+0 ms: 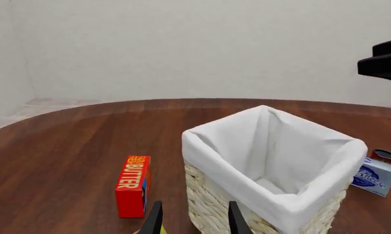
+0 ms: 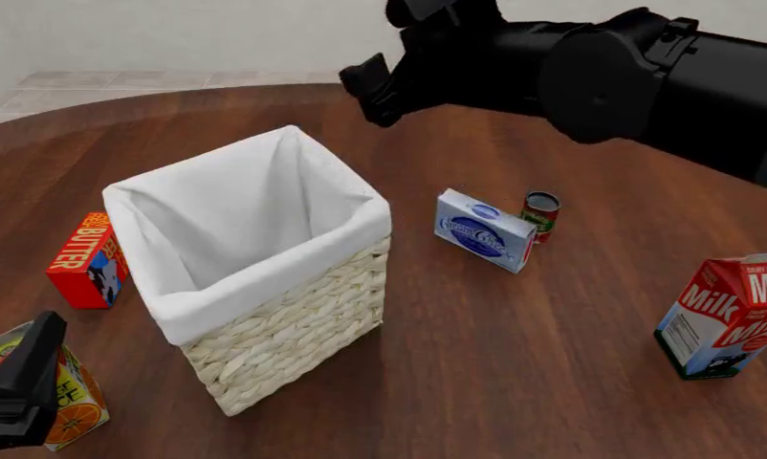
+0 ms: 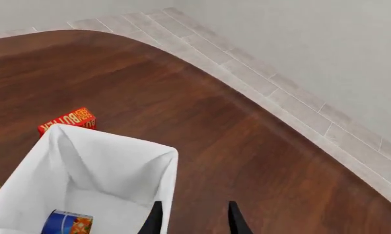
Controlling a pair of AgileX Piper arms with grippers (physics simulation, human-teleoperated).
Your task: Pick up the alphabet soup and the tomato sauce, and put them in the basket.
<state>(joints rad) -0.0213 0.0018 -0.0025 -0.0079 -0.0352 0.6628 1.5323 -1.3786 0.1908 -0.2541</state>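
Note:
The alphabet soup point(image 3: 67, 223), a blue and orange can, lies on the floor of the basket point(image 3: 121, 168); only the right wrist view shows it. The cream wicker basket point(image 2: 295, 325) with its white liner stands left of centre. The tomato sauce point(image 2: 540, 212), a small red and green can, stands upright on the table just behind a blue and white box. My right gripper point(image 3: 194, 220) hangs open and empty high over the basket's far side. My left gripper point(image 1: 194, 222) is open and empty, low at the near left, beside the basket point(image 1: 208, 200).
A blue and white box point(image 2: 483, 229) stands right of the basket, touching or nearly touching the tomato sauce. A red butter box point(image 2: 84, 260) lies to the basket's left. An orange juice carton point(image 2: 65, 402) is under my left gripper. A milk carton point(image 2: 728, 316) stands at the near right.

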